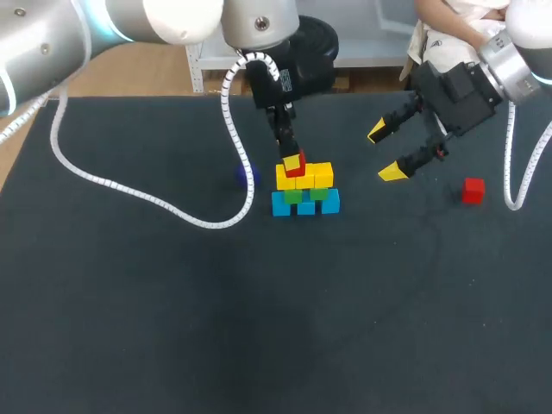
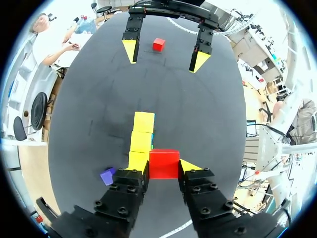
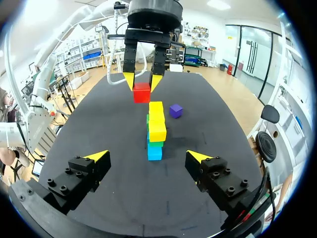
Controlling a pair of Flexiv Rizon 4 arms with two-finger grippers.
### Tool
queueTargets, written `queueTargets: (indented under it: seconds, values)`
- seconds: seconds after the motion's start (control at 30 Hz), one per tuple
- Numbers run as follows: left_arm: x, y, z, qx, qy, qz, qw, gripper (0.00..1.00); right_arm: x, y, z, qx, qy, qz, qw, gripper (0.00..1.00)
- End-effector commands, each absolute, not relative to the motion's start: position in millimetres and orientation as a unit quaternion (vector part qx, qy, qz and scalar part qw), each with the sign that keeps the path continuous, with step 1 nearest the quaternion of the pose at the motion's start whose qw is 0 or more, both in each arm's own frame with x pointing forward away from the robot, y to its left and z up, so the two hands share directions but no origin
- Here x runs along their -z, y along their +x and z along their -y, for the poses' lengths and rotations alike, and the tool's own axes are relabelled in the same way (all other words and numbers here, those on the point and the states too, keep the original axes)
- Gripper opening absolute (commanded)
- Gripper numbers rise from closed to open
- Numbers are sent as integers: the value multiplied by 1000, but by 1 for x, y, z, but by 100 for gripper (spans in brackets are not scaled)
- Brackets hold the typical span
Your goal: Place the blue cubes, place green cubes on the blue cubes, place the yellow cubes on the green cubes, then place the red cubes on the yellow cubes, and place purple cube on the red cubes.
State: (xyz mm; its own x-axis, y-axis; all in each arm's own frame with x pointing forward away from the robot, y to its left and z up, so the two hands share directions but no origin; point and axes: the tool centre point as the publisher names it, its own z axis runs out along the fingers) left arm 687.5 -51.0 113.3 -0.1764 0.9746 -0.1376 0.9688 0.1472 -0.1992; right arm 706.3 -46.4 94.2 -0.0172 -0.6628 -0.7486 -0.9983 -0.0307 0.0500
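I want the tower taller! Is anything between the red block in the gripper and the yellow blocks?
Nothing visible. The left gripper holds the red cube just over the yellow cubes, with no other thing between them.

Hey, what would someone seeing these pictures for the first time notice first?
The colourful cube stack mid-table, blue under green under yellow, with the left gripper shut on a red cube at its top. To its right, the open right gripper hovers near a loose red cube.
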Motion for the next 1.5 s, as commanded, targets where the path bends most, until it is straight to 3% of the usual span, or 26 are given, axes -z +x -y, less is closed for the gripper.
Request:
queueTargets:
  seconds: [0.03, 1.5]
  values:
    - [-110, 692, 52, -124, -641, 757, 20, 0, -94, 705, 47, -310, -647, -642, 271, 100]
    - [-97, 710, 54, -139, -640, 755, 14, 0, -94, 705, 47, -310, -647, -642, 271, 100]
